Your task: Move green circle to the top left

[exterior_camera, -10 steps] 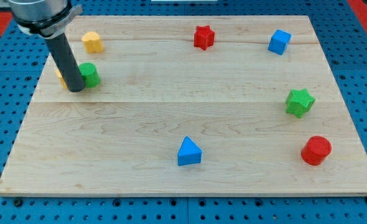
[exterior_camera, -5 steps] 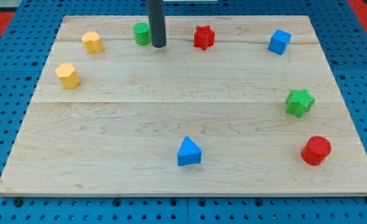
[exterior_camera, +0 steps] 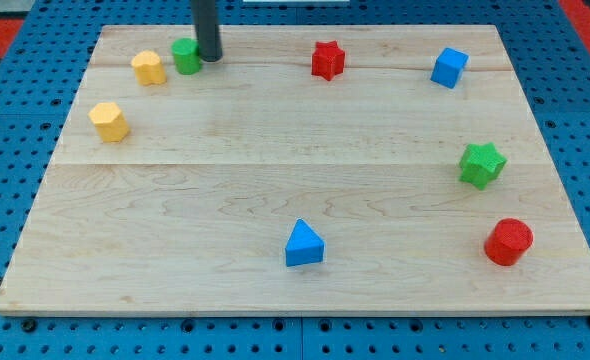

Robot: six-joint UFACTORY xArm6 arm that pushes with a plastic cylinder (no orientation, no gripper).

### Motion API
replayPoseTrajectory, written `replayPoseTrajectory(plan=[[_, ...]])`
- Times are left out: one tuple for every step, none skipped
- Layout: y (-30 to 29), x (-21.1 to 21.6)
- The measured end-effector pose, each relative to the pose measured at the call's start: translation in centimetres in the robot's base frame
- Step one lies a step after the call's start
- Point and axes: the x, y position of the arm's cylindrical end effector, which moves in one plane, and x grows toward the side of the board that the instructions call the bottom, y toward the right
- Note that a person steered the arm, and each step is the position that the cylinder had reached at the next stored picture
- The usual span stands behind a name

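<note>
The green circle block (exterior_camera: pixel 185 56) sits near the view's top left of the wooden board (exterior_camera: pixel 305 170), just right of a yellow block (exterior_camera: pixel 149 67). My tip (exterior_camera: pixel 209 58) is at the green circle's right side, touching or nearly touching it. The rod rises straight up out of the view's top.
A second yellow block (exterior_camera: pixel 108 121) lies at the left. A red star (exterior_camera: pixel 327 59) and a blue cube (exterior_camera: pixel 449 67) sit along the top. A green star (exterior_camera: pixel 481 164) and a red cylinder (exterior_camera: pixel 508 241) are at the right. A blue triangle (exterior_camera: pixel 304 244) is near the bottom middle.
The green circle has slid left along the top, from near the red star toward the yellow block. My tip moved left with it, staying on its right side.
</note>
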Motion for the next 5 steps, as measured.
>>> replayPoseTrajectory(plan=[[-1.9, -0.8], [-1.9, -1.1], [-1.9, -1.1], [-1.7, -0.4], [0.0, 3.6]])
